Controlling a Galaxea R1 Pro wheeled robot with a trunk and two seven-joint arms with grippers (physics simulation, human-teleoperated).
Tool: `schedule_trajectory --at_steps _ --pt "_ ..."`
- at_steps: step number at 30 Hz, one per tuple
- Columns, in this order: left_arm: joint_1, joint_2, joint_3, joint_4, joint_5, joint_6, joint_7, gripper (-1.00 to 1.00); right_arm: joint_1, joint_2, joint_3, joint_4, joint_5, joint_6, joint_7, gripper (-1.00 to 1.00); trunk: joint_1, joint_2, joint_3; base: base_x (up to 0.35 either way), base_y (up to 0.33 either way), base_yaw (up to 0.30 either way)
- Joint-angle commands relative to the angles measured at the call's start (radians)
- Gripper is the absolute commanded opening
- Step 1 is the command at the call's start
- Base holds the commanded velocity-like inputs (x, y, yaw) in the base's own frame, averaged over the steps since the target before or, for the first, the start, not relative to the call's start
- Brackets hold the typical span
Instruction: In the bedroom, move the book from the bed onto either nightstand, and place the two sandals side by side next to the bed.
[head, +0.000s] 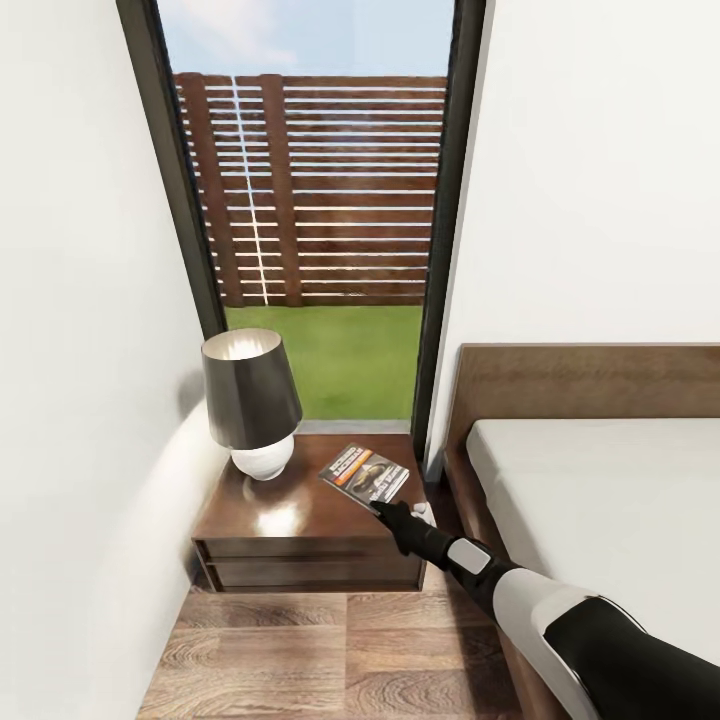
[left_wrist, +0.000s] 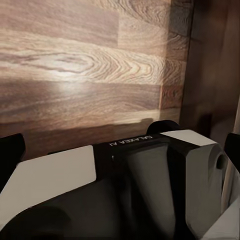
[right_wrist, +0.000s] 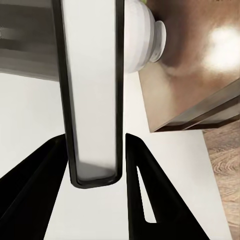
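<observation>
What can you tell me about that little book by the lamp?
The book is a thick one with a dark picture cover, an orange band and white title text. It sits over the right rear part of the nightstand, right of the lamp. The right pincer grips its near edge, the fingers closed on it.

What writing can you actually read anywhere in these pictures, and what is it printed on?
"GALAXEA AI": small white letters on the black band of the robot's own body, seen upside down in the left wrist view.
White title lines on the cover of the book, held by the right gripper over the nightstand: too small and blurred to read.
The lamp bears no text.
</observation>
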Motion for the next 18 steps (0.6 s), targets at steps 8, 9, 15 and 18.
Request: schedule_trajectory --at_steps 8,9,15,18 --pt "0.017 -0.007 0.009 0.0 -0.006 -0.002 -0.002 1.0 -0.001 0.0 0.007 0.001 -0.011 0.006 0.002 -1.0 0.0 0.0 -0.001 0.0 0.0 0.0" --pt "0.02 -0.009 0.009 0.0 -0.006 -0.002 -0.001 1.0 -0.001 0.0 0.007 0.001 -0.011 0.006 0.002 -1.0 0.0 0.0 -0.001 0.0 0.0 0.0" --pt "0.031 -0.029 0.009 0.0 -0.006 -0.005 0.033 1.0 -0.001 0.001 0.008 0.001 -0.009 0.006 0.002 -1.0 0.0 0.0 -0.001 0.0 0.0 0.0" --pt "0.033 -0.032 0.009 0.0 -0.006 -0.005 0.047 1.0 -0.001 0.002 0.009 0.001 -0.009 0.006 0.002 -1.0 0.0 0.0 -0.001 0.0 0.0 0.0"
